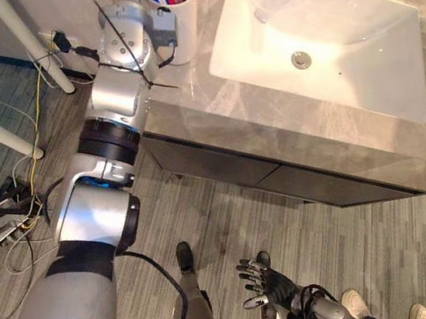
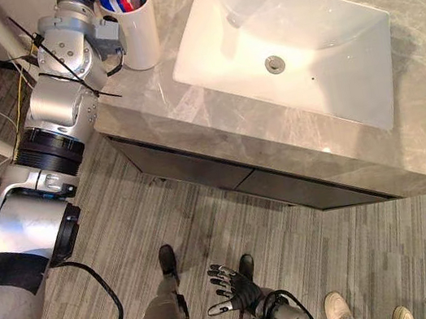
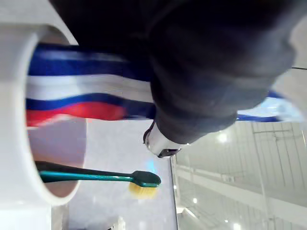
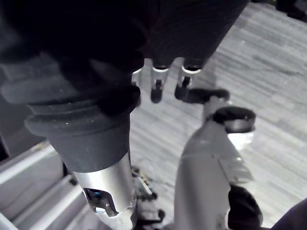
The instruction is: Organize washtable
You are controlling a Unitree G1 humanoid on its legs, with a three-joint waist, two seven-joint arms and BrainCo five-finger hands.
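The left robot hand (image 3: 216,72) is raised over the mouth of a tall white cylindrical cup (image 1: 185,24), which stands on the grey marble-patterned tabletop (image 1: 273,124) near its corner. A soft tube striped in blue, white and red (image 3: 81,96) is seen directly beneath this robot hand, one end inside the cup and the other end reaching out past the far side of the hand. The tube is crossed by the hand's dark cover, so it cannot be told whether the fingers are closed round it. A slim dark-green toothbrush with pale yellow bristles (image 3: 96,176) is lodged in the same cup, just beside the tube and apart from the hand. A white rectangular sink basin (image 1: 336,14) is set into the tabletop, beyond the cup from the left robot hand.

The right robot hand (image 1: 264,283) is held low above the grey plank floor (image 1: 291,228), well apart from the tabletop, its fingers spread and relaxed with nothing in them.
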